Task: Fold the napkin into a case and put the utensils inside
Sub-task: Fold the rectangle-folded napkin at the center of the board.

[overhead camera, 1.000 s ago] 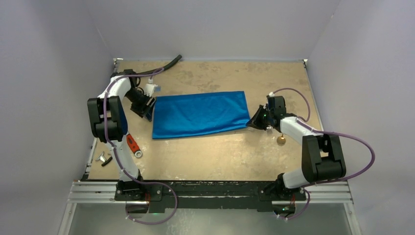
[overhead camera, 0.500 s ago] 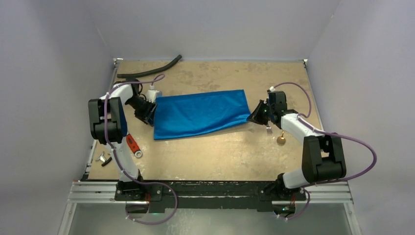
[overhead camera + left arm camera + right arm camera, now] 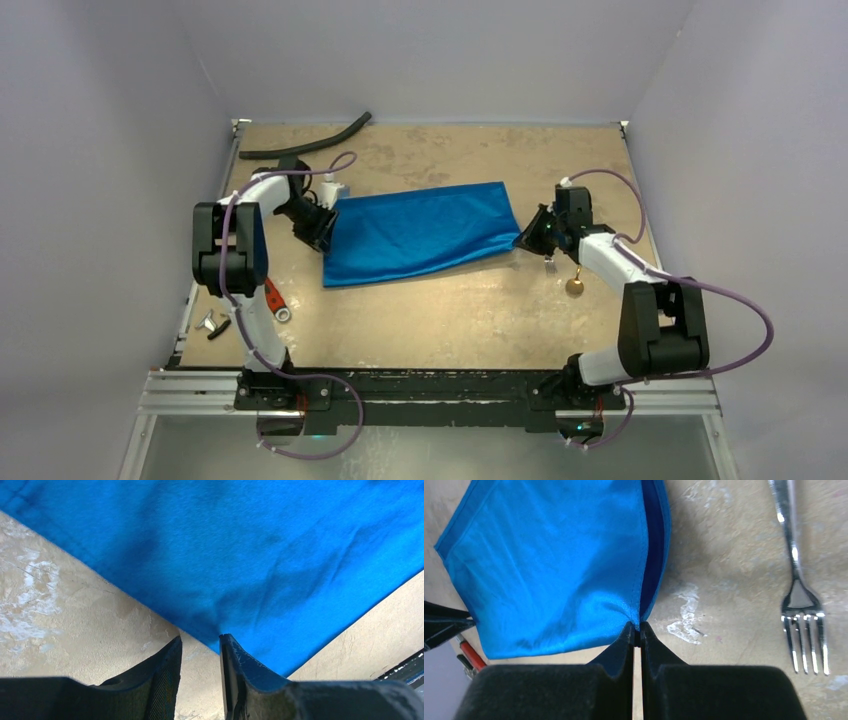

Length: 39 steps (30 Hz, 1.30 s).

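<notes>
- Right gripper (image 3: 640, 627) has its two fingers pressed together on the right-hand edge of the napkin (image 3: 420, 230), and the cloth puckers into the tips.
- Left gripper (image 3: 200, 640) stands narrow, with a strip of bare table (image 3: 450, 320) showing between its fingers. The napkin's left edge meets the tip of one finger. Whether any cloth is caught there cannot be told.
- The napkin lies mid-table as a slanted oblong between the two grippers, its right end lifted. At the right-hand edge the right wrist view shows two layers, a darker one under the shiny top one.
- The fork (image 3: 801, 600) lies on bare table just beside that edge, outside the cloth, with its tines towards the camera.
- The spoon (image 3: 575, 286) shows only in the top view, as a gold bowl by the right forearm, also outside the cloth. Its handle is too small to make out.
- Only the top view shows the black hose (image 3: 310, 143) at the far edge; the red-handled wrench (image 3: 272, 298) by the left arm also shows at the lower left of the right wrist view.
- The fork's handle is cut off at the top of the right wrist view.
</notes>
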### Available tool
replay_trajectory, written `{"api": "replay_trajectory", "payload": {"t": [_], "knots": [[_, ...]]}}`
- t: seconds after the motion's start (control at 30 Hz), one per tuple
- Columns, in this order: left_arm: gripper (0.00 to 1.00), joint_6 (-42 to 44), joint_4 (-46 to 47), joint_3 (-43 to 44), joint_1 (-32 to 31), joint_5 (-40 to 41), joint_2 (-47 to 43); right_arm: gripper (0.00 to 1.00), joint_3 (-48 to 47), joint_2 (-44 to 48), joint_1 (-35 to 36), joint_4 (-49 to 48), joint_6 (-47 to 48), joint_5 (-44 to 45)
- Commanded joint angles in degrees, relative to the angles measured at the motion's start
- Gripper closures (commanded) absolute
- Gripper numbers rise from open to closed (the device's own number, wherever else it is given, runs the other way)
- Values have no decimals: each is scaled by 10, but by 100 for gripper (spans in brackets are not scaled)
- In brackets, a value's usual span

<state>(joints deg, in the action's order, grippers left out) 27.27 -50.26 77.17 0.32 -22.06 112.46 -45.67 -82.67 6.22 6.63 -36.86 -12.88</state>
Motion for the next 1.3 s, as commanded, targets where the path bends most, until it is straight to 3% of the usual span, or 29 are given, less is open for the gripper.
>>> {"api": "replay_trajectory", "payload": {"t": [0.0, 0.23, 0.6, 0.83, 1.27], "knots": [[67, -9, 28, -11, 1, 2, -9, 100, 4, 22, -23, 5, 7, 22], [69, -3, 15, -8, 2, -12, -38, 100, -6, 16, 0, -21, 46, 29], [71, -19, 53, -36, 2, 12, -22, 100, -123, -38, 175, -22, 41, 37], [73, -19, 60, -48, 2, 13, -17, 100, -245, -132, 266, -8, 40, 4], [75, -18, 46, -61, 1, 15, -23, 100, -314, -192, 309, 6, 21, -6]]}}
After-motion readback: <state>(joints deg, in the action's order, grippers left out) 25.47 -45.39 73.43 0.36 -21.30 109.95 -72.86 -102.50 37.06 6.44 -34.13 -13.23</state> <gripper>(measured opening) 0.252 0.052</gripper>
